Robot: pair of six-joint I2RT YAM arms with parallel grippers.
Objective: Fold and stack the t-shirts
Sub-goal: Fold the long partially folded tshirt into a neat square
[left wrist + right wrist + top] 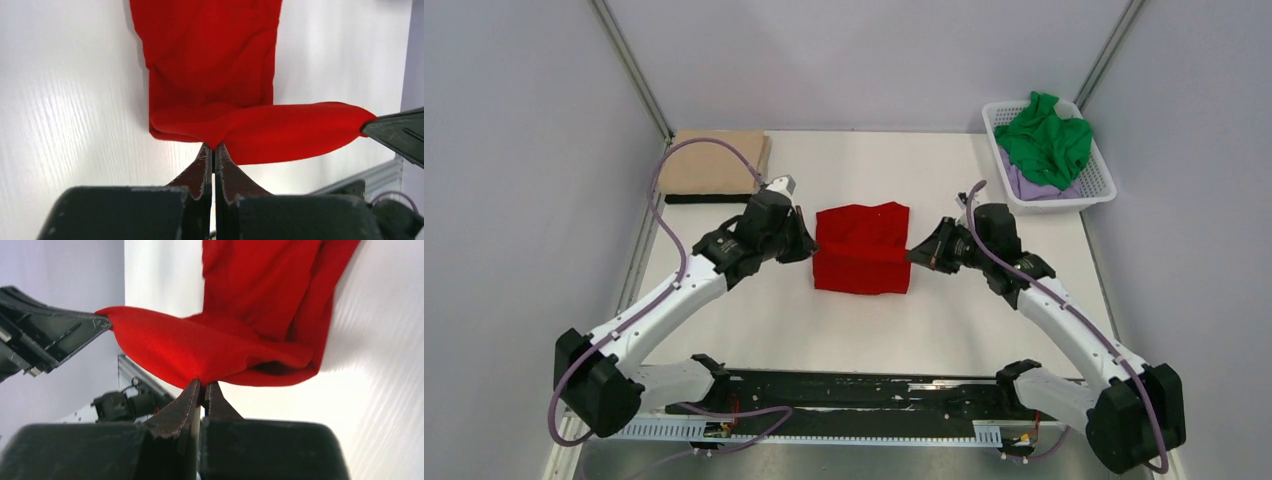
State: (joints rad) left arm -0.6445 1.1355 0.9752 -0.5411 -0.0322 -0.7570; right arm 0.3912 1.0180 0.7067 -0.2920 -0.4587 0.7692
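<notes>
Lying folded at the far left, the tan t-shirt (716, 163) likely starts the stack. The left gripper (807, 243) is clamped on the red t-shirt (862, 250) at the middle of the table (824, 320), by its left edge, and the right gripper (914, 256) by its right. Both should carry the raised edge across level and together, so the fold lands square. Far right, the basket (1104, 190) holds 2 more: green t-shirt (1049, 140) over lilac t-shirt (1029, 185).

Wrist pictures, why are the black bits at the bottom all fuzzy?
Left wrist view: the left gripper is blurry low down, likely too close to the lens; the red t-shirt is sharp, the white table glares. Right wrist view: the right gripper blurs the same way, glare on the table at right. Top view: even light, soft shadows, all sharp.
</notes>
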